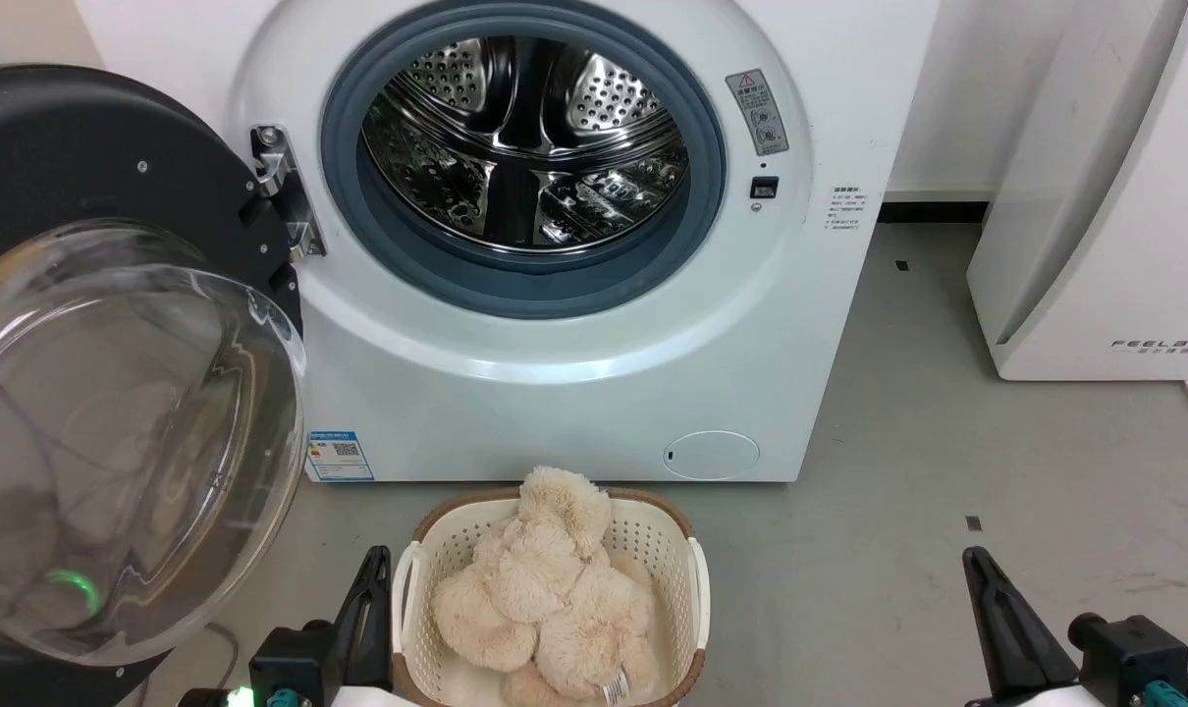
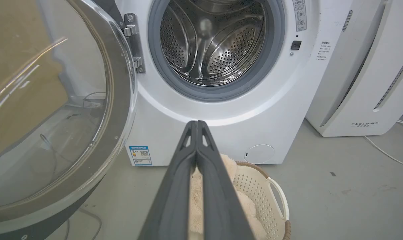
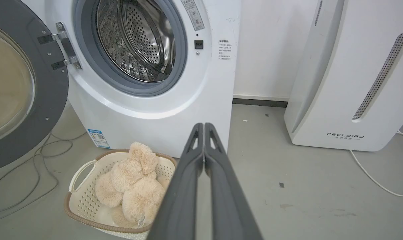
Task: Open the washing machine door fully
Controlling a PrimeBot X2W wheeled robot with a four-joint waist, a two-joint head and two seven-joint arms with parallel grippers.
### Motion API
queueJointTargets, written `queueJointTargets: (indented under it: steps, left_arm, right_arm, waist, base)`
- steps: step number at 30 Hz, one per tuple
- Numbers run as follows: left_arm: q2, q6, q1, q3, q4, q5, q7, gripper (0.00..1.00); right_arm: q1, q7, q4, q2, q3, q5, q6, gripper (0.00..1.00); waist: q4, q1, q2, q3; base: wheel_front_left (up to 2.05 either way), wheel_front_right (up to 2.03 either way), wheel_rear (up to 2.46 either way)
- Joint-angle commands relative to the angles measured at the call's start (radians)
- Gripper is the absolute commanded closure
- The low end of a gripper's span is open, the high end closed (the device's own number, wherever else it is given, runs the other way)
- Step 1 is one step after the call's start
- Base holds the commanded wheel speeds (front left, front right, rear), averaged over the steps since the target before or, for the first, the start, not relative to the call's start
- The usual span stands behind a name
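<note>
Two end effectors sit low in the head view, the left end effector (image 1: 373, 574) at the lower left of the frame and the right end effector (image 1: 982, 574) at the lower right. Each wrist view shows its own fingers pressed together at the tips with nothing between them. Both are therefore clenched and empty, and neither touches the door.

The washing machine door (image 1: 113, 393) hangs from its hinge (image 1: 285, 191) at the left of the frame. It is swung clear of the washing machine (image 1: 574, 393), with its matte inner rim and bulging glass bowl turned toward the camera. The grey ring and the steel drum (image 1: 525, 137) are wholly uncovered.

I judge the opening step to be at or very near its end. Whether the hinge has any travel left cannot be told from these views. If it has, the next move would be a light push by the left end effector on the door's inner rim near its free edge, carrying it further toward the left of the frame. The rim is the better place to press, as the curved glass would likely let the fingers slide.

A basket (image 1: 697, 579) holding a cream plush toy (image 1: 545, 599) stands on the floor (image 1: 898, 442) just before the machine. It is just beside the left end effector, so a rising arm must clear its rim. Cables (image 3: 38, 156) trail on the floor beneath the door. A white FEELBIRD appliance (image 1: 1095, 245) stands well apart at the right of the frame, out of the door's way.
</note>
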Motion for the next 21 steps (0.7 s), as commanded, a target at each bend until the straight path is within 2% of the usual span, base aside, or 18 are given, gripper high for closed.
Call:
queueJointTargets:
  steps: [1, 21]
  left_arm:
    - [-0.001, -0.007, -0.008, 0.005, -0.008, 0.008, 0.006, 1.00]
    - [-0.007, -0.018, -0.018, 0.025, -0.034, 0.028, 0.046, 1.00]
  right_arm:
    - [-0.018, 0.004, 0.001, 0.000, 0.002, -0.009, 0.000, 1.00]
    - [-0.039, 0.020, 0.002, 0.001, 0.009, -0.021, 0.000, 1.00]
  waist:
    - [0.000, 0.0000, 0.0000, 0.000]
    - [-0.003, 0.0000, 0.0000, 0.004]
  base:
    - [0.00, 0.00, 0.00]
    - [0.00, 0.00, 0.00]
